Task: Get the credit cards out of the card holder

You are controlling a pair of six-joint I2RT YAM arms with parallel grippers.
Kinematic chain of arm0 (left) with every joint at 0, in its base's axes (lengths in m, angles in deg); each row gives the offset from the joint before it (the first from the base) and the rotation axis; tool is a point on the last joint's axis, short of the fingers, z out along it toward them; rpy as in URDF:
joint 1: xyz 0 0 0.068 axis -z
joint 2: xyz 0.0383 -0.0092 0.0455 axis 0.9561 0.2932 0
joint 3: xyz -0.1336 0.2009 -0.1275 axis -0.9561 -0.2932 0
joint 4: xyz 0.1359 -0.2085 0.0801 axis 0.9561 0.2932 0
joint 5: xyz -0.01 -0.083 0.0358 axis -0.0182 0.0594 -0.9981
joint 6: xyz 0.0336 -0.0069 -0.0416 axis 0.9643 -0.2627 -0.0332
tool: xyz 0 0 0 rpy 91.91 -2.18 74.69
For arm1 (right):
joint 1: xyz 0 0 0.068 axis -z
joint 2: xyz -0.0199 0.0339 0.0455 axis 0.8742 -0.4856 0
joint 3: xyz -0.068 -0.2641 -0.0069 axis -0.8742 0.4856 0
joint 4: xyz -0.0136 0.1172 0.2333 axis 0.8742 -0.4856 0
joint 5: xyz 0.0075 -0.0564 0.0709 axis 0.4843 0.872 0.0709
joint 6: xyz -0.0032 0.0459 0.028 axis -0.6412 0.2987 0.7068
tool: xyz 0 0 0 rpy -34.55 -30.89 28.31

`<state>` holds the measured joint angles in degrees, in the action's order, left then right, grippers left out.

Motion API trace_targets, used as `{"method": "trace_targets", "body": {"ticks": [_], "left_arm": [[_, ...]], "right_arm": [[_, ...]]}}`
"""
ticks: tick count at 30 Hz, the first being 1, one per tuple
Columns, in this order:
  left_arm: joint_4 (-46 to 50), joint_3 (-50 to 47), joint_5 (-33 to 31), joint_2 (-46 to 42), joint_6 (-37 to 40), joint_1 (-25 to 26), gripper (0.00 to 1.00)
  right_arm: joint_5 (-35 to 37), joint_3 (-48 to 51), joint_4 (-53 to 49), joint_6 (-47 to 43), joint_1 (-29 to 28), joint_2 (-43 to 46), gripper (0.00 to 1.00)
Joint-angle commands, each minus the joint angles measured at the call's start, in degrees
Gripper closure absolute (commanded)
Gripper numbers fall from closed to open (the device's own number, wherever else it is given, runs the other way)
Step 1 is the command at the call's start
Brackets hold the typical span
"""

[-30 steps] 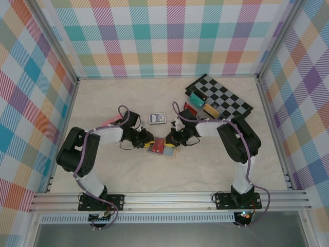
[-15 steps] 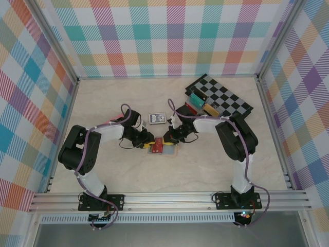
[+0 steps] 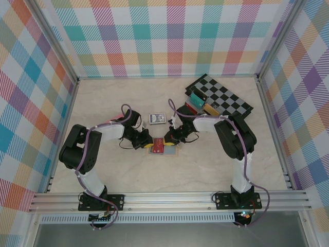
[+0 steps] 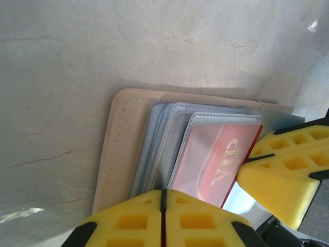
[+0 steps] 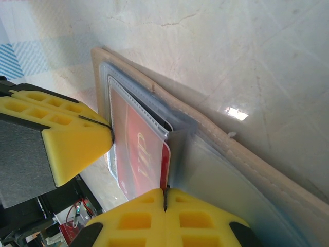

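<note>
- Seen from above: card holder [image 3: 164, 150] lying open near the middle of the pale table [image 3: 103, 103], tan cover down, clear sleeves [image 4: 169, 134] fanned upward.
- Flanked by both claws, low at the table: left gripper [image 3: 147, 144] at its left edge, right gripper [image 3: 167, 139] at its far side.
- From the left wrist: red card [image 4: 216, 159] with gold lettering, tucked in the top sleeve and mostly under frosted plastic.
- Left gripper: yellow fingers pressed flat together at the near edge of the sleeves, just beside the red card's corner. Impossible to tell whether any plastic is nipped between them.
- Right gripper: yellow fingers likewise pressed together, their seam meeting the red card's corner and the sleeve's fold. Unclear whether card, plastic or nothing is caught there.
- Judged step: early, working for a hold on the first card, the red one, not yet out of its sleeve.
- Next move, as a judgement: pin the sleeve or cover with one claw, catch only the card's bare edge with the other, then draw it flat along the sleeve's open side, without dragging the whole holder.
- Nearby but apart: dark playing-card pack [image 3: 157, 119] just beyond the holder; chequered board [image 3: 226, 98] further right.
</note>
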<state>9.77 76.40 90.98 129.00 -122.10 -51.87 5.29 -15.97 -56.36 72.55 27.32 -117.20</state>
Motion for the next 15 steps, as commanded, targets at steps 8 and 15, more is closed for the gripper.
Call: {"method": "trace_targets", "body": {"ticks": [8,15], "left_arm": [[11.8,1.8,-15.1,3.5,4.7,3.7,0.95],[15.4,4.1,-20.3,4.8,5.8,5.8,0.93]], "right_arm": [[-1.2,-1.6,-1.9,-1.0,0.5,-0.3,1.00],[-0.8,-1.6,-2.3,-1.0,0.5,-0.8,1.00]]}}
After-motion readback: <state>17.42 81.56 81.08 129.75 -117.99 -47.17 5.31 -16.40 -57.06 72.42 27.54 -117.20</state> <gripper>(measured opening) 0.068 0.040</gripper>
